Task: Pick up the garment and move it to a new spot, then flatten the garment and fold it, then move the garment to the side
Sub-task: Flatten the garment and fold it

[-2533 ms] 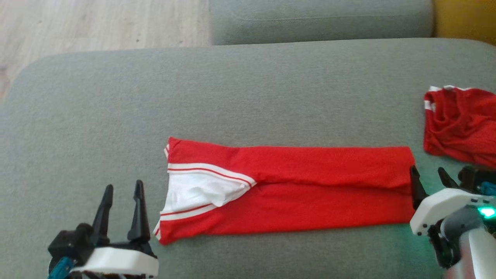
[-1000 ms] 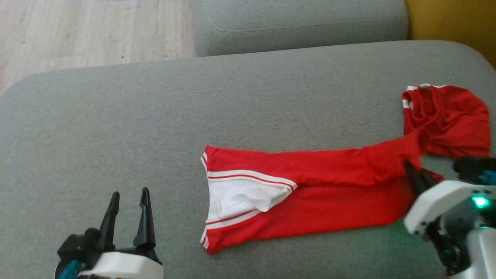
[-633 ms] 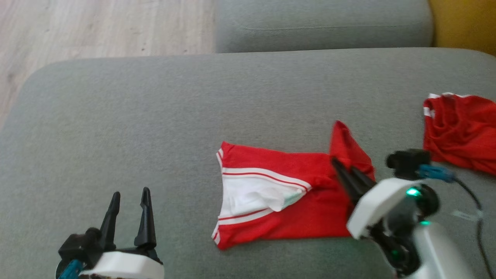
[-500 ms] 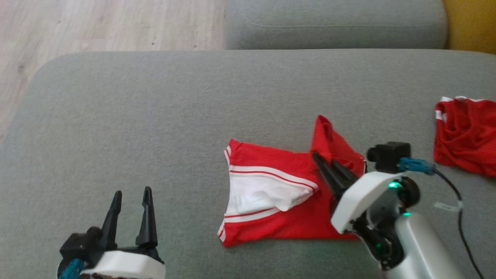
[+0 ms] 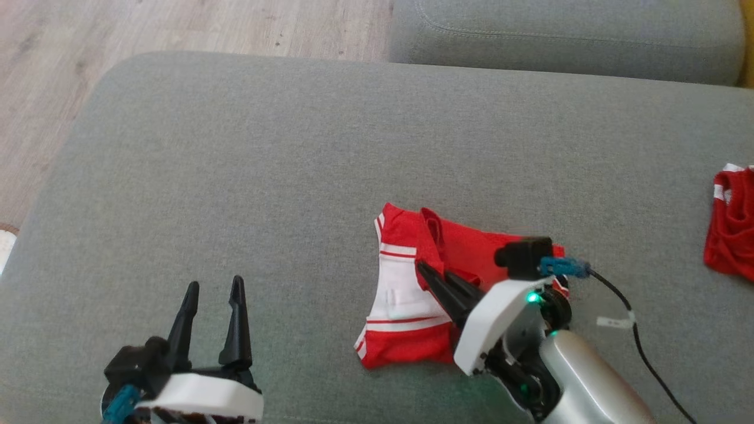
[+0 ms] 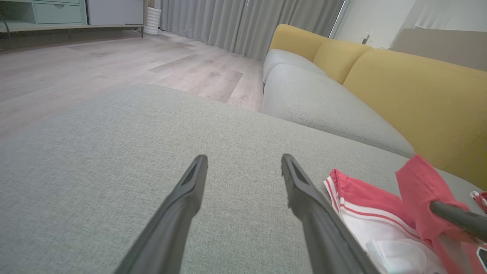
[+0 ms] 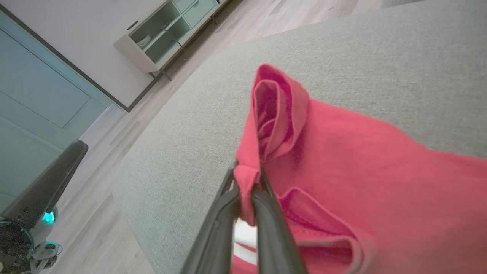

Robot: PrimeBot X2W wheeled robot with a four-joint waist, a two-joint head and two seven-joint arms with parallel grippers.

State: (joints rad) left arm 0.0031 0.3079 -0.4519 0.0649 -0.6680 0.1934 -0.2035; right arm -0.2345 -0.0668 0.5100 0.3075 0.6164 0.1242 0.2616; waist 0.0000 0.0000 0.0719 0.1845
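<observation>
Left pincer point(image 5: 215, 284) is wide open with nothing in it, well off to the left of the garment point(image 5: 406, 344), over the grey cushion point(image 5: 294, 165). The garment lies on that cushion, red with white stripes, and its right end is doubled back over the rest. Right pincer point(image 5: 434, 272) is clamped tight on that red fold, above the garment's middle. Another red piece point(image 5: 733, 227) lies well off to the garment's right.
</observation>
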